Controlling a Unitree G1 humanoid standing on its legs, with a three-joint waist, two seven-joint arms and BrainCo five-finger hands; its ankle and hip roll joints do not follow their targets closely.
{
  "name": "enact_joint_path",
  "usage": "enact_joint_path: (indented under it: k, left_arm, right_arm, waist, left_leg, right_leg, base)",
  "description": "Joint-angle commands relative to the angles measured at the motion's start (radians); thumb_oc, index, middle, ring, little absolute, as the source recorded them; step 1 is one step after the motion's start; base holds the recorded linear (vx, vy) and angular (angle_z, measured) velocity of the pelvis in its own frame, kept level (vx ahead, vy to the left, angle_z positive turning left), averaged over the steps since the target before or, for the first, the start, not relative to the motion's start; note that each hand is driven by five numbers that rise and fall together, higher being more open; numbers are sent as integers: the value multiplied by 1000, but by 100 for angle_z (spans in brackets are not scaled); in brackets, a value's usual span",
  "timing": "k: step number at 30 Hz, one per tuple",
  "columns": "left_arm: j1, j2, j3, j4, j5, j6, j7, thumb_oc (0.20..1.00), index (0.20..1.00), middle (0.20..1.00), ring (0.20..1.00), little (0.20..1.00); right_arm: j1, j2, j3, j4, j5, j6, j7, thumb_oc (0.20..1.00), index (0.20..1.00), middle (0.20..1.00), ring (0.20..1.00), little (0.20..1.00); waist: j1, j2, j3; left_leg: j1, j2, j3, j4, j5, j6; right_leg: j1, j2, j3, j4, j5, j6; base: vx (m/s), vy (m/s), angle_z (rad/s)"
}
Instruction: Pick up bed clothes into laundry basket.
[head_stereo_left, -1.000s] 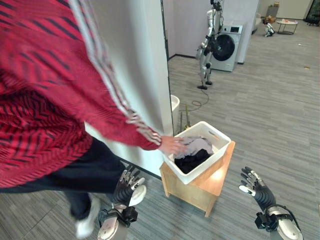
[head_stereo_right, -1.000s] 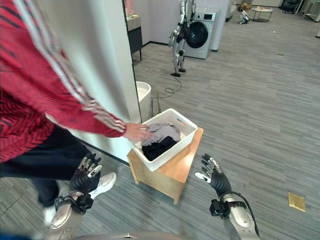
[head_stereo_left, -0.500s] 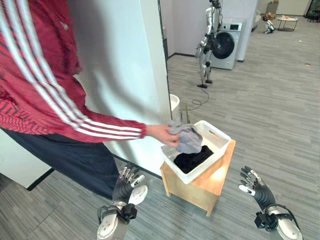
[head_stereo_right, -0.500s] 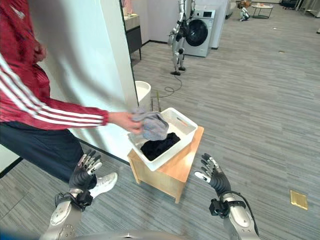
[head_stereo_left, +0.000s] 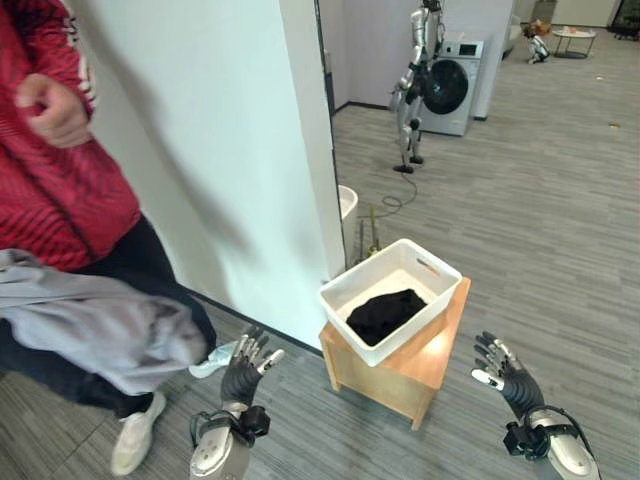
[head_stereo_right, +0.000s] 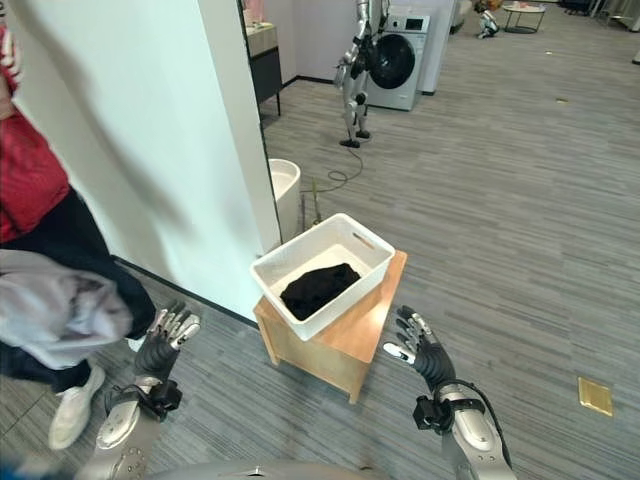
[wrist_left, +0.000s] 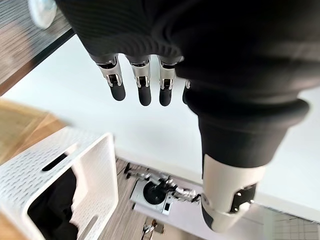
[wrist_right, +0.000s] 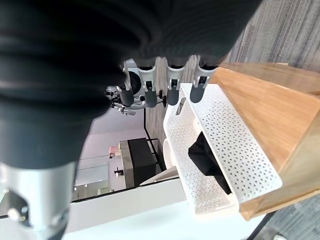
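Note:
A white laundry basket (head_stereo_left: 432, 271) stands on a low wooden stand (head_stereo_left: 438, 352) beside a white wall. A black garment (head_stereo_left: 384, 311) lies in its bottom. At the left a person in a red striped top holds a grey garment (head_stereo_left: 95, 326) well away from the basket. My left hand (head_stereo_left: 241, 369) hangs open low in front, left of the stand, holding nothing. My right hand (head_stereo_left: 504, 368) is open to the right of the stand, also holding nothing. The basket (wrist_right: 235, 135) with the black garment (wrist_right: 206, 157) shows past the right hand's fingers.
The white wall (head_stereo_left: 230, 150) rises just left of the basket. A white bin (head_stereo_left: 347, 205) stands behind the wall's corner. A washing machine (head_stereo_left: 452, 83) and another robot (head_stereo_left: 415, 85) are far back. Grey plank floor (head_stereo_left: 560, 220) spreads to the right.
The person has pulled the grey garment out of the basket and carried it off to the left, leaving the black garment inside. My hands have barely moved.

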Motion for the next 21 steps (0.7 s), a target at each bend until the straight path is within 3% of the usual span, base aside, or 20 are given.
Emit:
enact_joint_path:
  k: [1, 4, 6, 7, 9, 10, 12, 15, 16, 17, 18, 19, 20, 21]
  left_arm:
    - [-69, 33, 35, 3, 30, -45, -4, 1000, 1000, 1000, 1000, 1000]
    - [-66, 33, 49, -2, 30, -49, 2, 1000, 1000, 1000, 1000, 1000]
    - [-75, 44, 72, -23, 24, -53, 14, 1000, 1000, 1000, 1000, 1000]
    - [-79, 50, 71, -25, 20, -53, 13, 1000, 1000, 1000, 1000, 1000]
    - [-96, 65, 69, -25, 9, -56, 13, 1000, 1000, 1000, 1000, 1000]
    - [-109, 73, 58, -12, 11, -56, 9, 1000, 1000, 1000, 1000, 1000]
    - [-113, 83, 67, -9, 14, -62, 3, 1000, 1000, 1000, 1000, 1000]
    - [-138, 98, 64, 9, 3, -86, 9, 1000, 1000, 1000, 1000, 1000]
    - [-134, 94, 62, 10, -3, -78, -8, 1000, 1000, 1000, 1000, 1000]
    - [-106, 88, 80, 4, -11, -79, -20, 1000, 1000, 1000, 1000, 1000]
    - [-106, 87, 81, 3, -11, -78, -20, 1000, 1000, 1000, 1000, 1000]
    - [-75, 65, 98, -8, -44, -78, -30, 1000, 1000, 1000, 1000, 1000]
    - [-75, 65, 98, -9, -44, -78, -30, 1000, 1000, 1000, 1000, 1000]
    - [-60, 41, 114, -20, -81, -79, -28, 1000, 1000, 1000, 1000, 1000]
  right_arm:
    - [-96, -16, 11, -6, 1, -31, -5, 1000, 1000, 1000, 1000, 1000]
    - [-109, -15, 17, 0, 0, -31, -5, 1000, 1000, 1000, 1000, 1000]
    - [-151, -22, 34, 8, 11, -34, 2, 1000, 1000, 1000, 1000, 1000]
    - [-155, -25, 37, 4, 14, -36, 3, 1000, 1000, 1000, 1000, 1000]
    - [-162, -29, 33, -9, 9, -42, 7, 1000, 1000, 1000, 1000, 1000]
    - [-165, -31, 23, 7, -4, -47, -4, 1000, 1000, 1000, 1000, 1000]
    - [-161, -28, 4, 8, 9, -47, -4, 1000, 1000, 1000, 1000, 1000]
    - [-150, -54, -37, 38, 7, -66, -6, 1000, 1000, 1000, 1000, 1000]
    - [-145, -62, -40, 39, 25, -60, -4, 1000, 1000, 1000, 1000, 1000]
    - [-144, -75, -36, 27, 33, -53, 12, 1000, 1000, 1000, 1000, 1000]
    - [-144, -75, -36, 27, 33, -53, 13, 1000, 1000, 1000, 1000, 1000]
    - [-133, -80, -52, 27, 47, -54, 20, 1000, 1000, 1000, 1000, 1000]
    - [-133, -80, -52, 28, 48, -55, 21, 1000, 1000, 1000, 1000, 1000]
    - [-134, -88, -70, 26, 51, -64, 17, 1000, 1000, 1000, 1000, 1000]
  waist:
    - [2, -33, 7]
    - [13, -35, 10]
    - [40, -36, 36]
    - [44, -38, 53]
    - [44, -40, 87]
    - [21, -30, 102]
    - [7, -29, 92]
    - [-25, -27, 70]
    - [-26, -36, 63]
    - [0, -51, 59]
    - [-2, -49, 58]
    - [26, -61, 55]
    - [19, -58, 51]
    - [28, -69, 64]
  left_leg:
    - [33, 38, -3, 12, -12, -25]
    - [34, 32, -12, 12, -16, -17]
    - [-3, 32, -45, 106, -51, 7]
    - [-22, 29, -67, 143, -60, 17]
    - [-42, 8, -147, 154, -58, 38]
    - [-45, 11, -240, 138, -44, 35]
    - [-57, 11, -332, 150, -39, 14]
    - [-120, 2, -517, 175, -17, -20]
    - [-149, -7, -570, 189, -13, -28]
    - [-155, -2, -590, 187, -11, -40]
    - [-157, 0, -592, 184, -6, -41]
    - [-196, 6, -669, 156, 71, -69]
    - [-202, 8, -678, 151, 78, -72]
    - [-248, 22, -693, 131, 124, -93]
  right_leg:
    - [-49, -48, -9, 103, -1, 18]
    - [-57, -52, -6, 120, -8, 20]
    - [-116, -68, 5, 284, -53, 15]
    - [-156, -75, 16, 373, -35, 13]
    - [-255, -84, 77, 583, 60, 23]
    - [-313, -13, 208, 668, 84, 14]
    - [-268, 24, 328, 590, 19, -8]
    - [-167, 117, 598, 428, -147, -16]
    - [-128, 138, 650, 385, -171, -15]
    - [-92, 122, 617, 328, -175, -31]
    - [-92, 122, 616, 322, -170, -31]
    - [-67, 126, 541, 262, -170, -61]
    - [-70, 128, 533, 257, -164, -62]
    - [-61, 145, 482, 235, -161, -72]
  base:
    - [0, 0, 0]
    - [0, 0, 0]
    - [-80, 13, -4]
    - [-127, 16, 6]
    - [-121, -13, 57]
    - [-56, -146, 122]
    - [24, -263, 196]
    - [17, -255, 320]
    - [-68, -311, 258]
    - [-82, -251, 196]
    - [-153, -400, 220]
    - [-133, -266, 216]
    - [-279, -477, 147]
    - [-301, -286, 108]
